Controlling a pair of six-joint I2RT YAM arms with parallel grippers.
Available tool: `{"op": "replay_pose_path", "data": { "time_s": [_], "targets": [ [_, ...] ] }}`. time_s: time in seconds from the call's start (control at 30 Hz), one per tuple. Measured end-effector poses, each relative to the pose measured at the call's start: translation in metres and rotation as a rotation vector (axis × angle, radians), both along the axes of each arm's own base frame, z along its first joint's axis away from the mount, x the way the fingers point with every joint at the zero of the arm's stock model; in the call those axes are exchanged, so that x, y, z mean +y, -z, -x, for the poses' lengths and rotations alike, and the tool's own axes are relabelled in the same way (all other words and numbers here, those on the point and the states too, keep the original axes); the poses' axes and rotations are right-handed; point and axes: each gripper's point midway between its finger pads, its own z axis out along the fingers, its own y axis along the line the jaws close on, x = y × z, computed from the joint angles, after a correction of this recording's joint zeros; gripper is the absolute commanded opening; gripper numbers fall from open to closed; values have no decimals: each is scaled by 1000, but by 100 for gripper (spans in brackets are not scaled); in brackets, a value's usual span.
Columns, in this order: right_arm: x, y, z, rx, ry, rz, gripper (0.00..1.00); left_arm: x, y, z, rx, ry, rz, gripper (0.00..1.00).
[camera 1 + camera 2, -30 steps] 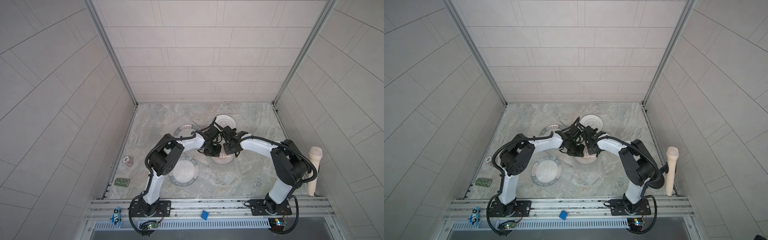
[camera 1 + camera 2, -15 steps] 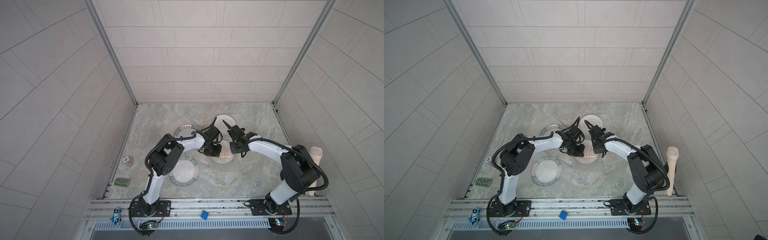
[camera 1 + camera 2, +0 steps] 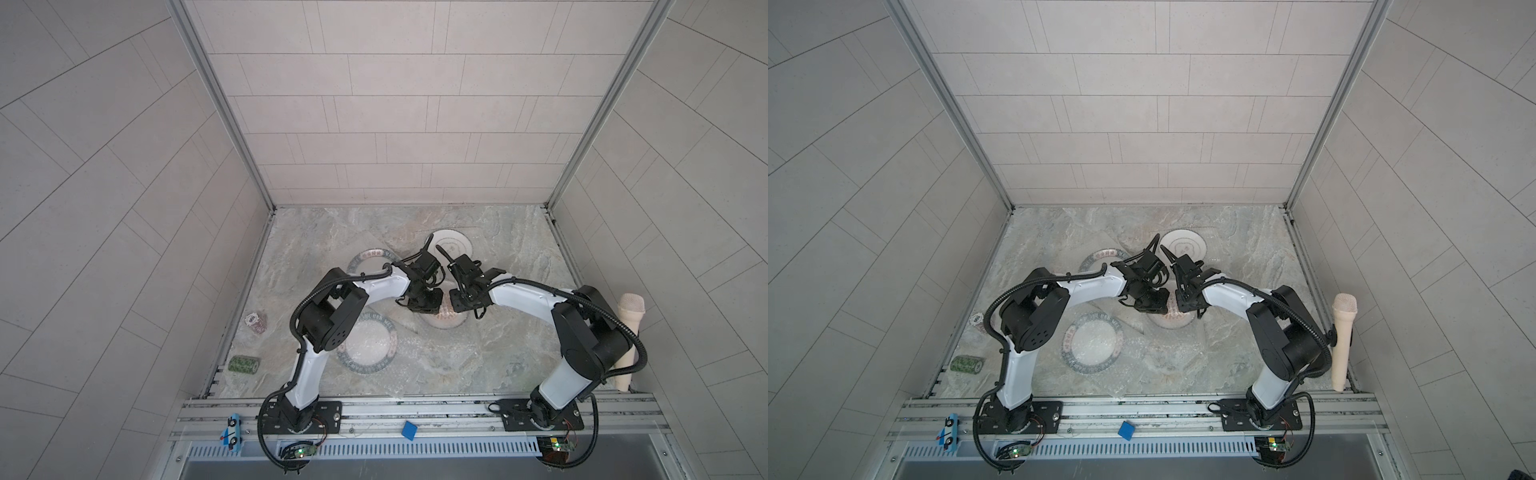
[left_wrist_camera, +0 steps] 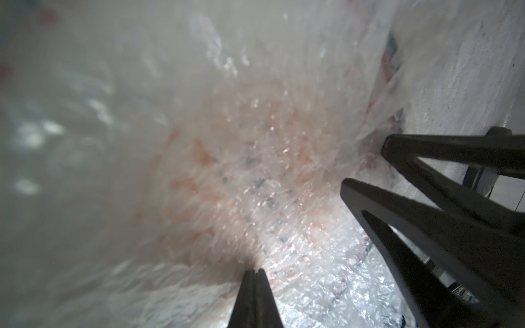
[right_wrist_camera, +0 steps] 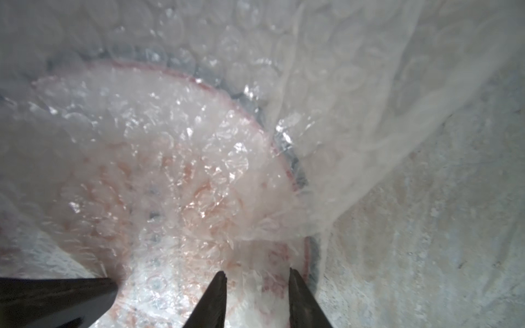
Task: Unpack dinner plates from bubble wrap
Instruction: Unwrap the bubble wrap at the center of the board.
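The orange-sunburst dinner plate point(image 3: 446, 319) point(image 3: 1170, 319) lies mid-table under bubble wrap point(image 5: 199, 159). My left gripper point(image 4: 256, 271) point(image 3: 424, 305) is shut on a pinch of that bubble wrap point(image 4: 216, 176) and holds it lifted over the plate's centre. My right gripper point(image 5: 257, 274) point(image 3: 460, 304) stands open just above the plate's red-edged rim point(image 5: 305, 255), with a loose fold of wrap between its fingers. The other dinner plates are a red-lettered one point(image 3: 368, 348) near the front, another point(image 3: 368, 258) partly behind the left arm, and a grey-ringed one point(image 3: 452, 246) at the back.
Loose clear sheets point(image 3: 415, 365) lie by the front edge. A green patterned roll point(image 3: 244, 364) and a pinkish cup point(image 3: 255, 322) sit at the left wall. A tall beige cylinder point(image 3: 628, 345) stands at the right wall. A blue block point(image 3: 409, 430) lies on the front rail.
My right gripper went from shut to open and let go of the wrap, and the right arm's elbow swung out to the right. The left gripper kept its pinch in place.
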Motion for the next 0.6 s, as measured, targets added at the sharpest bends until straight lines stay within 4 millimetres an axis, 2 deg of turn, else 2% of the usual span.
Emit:
{"op": "replay_pose_path", "data": {
  "time_s": [0.13, 0.37, 0.6],
  "targets": [
    [-3, 2, -2, -8, 5, 29, 28, 0, 0, 0, 1, -2, 0, 1],
    [-4, 3, -3, -29, 8, 95, 25, 0, 0, 0, 3, -6, 2, 1],
    [-9, 4, -6, -53, 48, 131, 9, 0, 0, 0, 6, -8, 2, 1]
  ]
}}
